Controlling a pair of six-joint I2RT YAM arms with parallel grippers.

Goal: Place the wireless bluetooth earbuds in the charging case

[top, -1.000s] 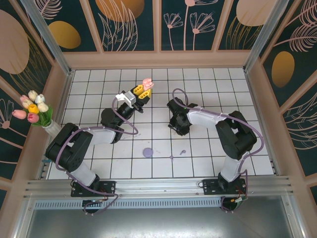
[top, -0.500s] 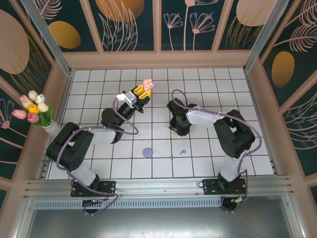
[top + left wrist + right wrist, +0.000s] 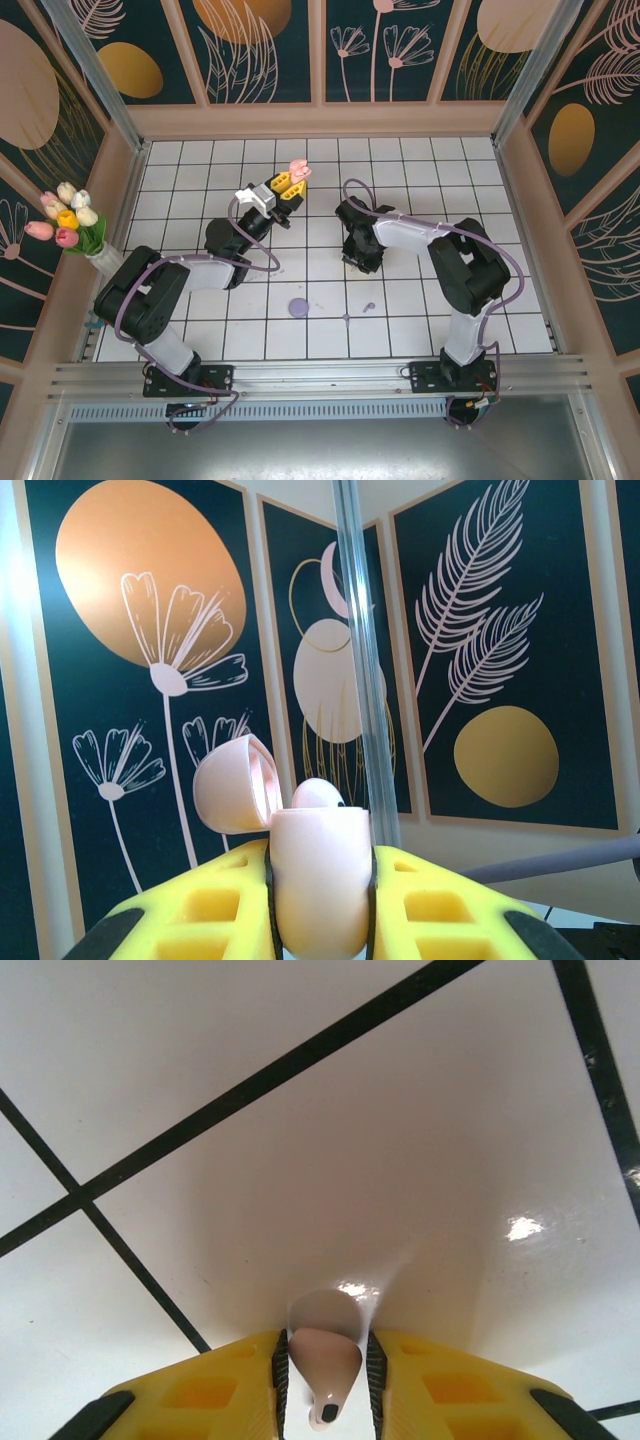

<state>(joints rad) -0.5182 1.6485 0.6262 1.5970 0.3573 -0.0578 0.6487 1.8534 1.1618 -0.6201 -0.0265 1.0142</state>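
Pinches a pale pink earbud (image 3: 322,1368) in the right gripper (image 3: 325,1358), pads tight on both its sides, down against the white tile (image 3: 300,1110). Runs along the fingers: stem tip back toward the wrist, rounded head on the tile. Grips the charging case (image 3: 320,870) aloft in the left gripper (image 3: 288,182), clamped, lid open, mouth upward. Sits left of and above the right gripper; probably calls for a lift, then a flip to bring the stem down.

Upright pink charging case (image 3: 320,880), lid open; pale pink earbud (image 3: 322,1360).
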